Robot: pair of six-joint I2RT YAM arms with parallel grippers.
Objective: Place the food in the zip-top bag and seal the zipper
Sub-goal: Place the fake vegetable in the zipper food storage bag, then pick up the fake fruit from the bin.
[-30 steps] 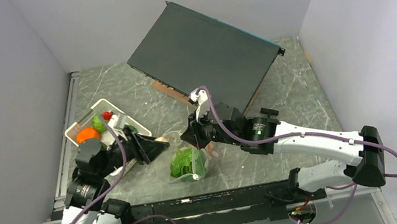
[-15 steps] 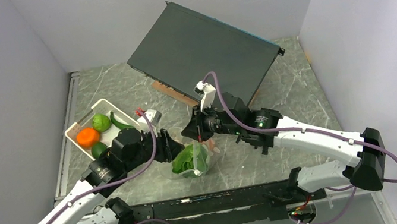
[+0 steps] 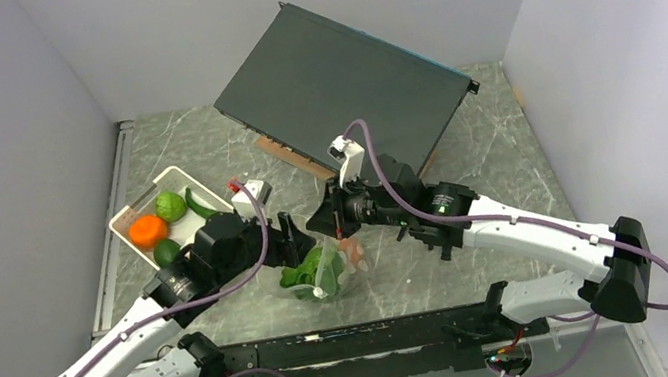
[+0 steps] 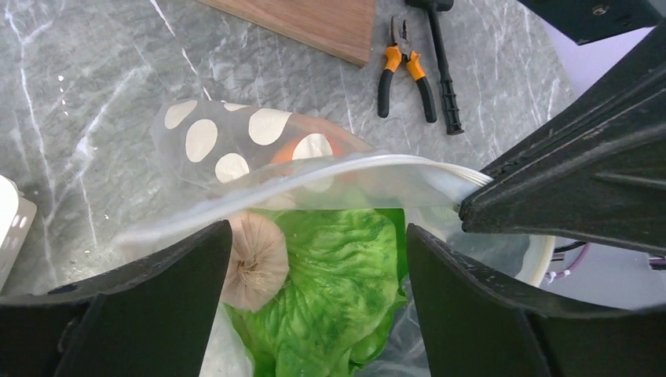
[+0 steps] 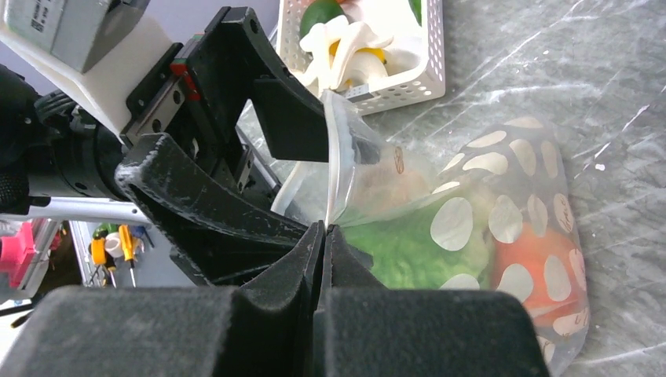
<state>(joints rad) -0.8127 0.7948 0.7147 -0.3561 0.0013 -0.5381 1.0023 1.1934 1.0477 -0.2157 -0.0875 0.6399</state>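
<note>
Left gripper (image 4: 318, 239), jaws spread, hovers over the zip-top bag (image 4: 236, 133) at mid-table; I'd withdraw it straight up so the slick film doesn't snag (crinkly lettuce (image 4: 338, 290) and a papery garlic bulb (image 4: 255, 263) lie inside). Right gripper (image 5: 324, 228) is pinched on the bag's rim at the thin zipper (image 4: 377, 165); beyond, a perforated basket (image 3: 128, 221) holds a glossy orange (image 3: 147, 230).

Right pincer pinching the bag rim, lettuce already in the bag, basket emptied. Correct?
Not emptied. The top external view shows the basket holding an orange and green fruits. The rest holds: the right pincer pinches the bag rim, and lettuce is inside.
</note>
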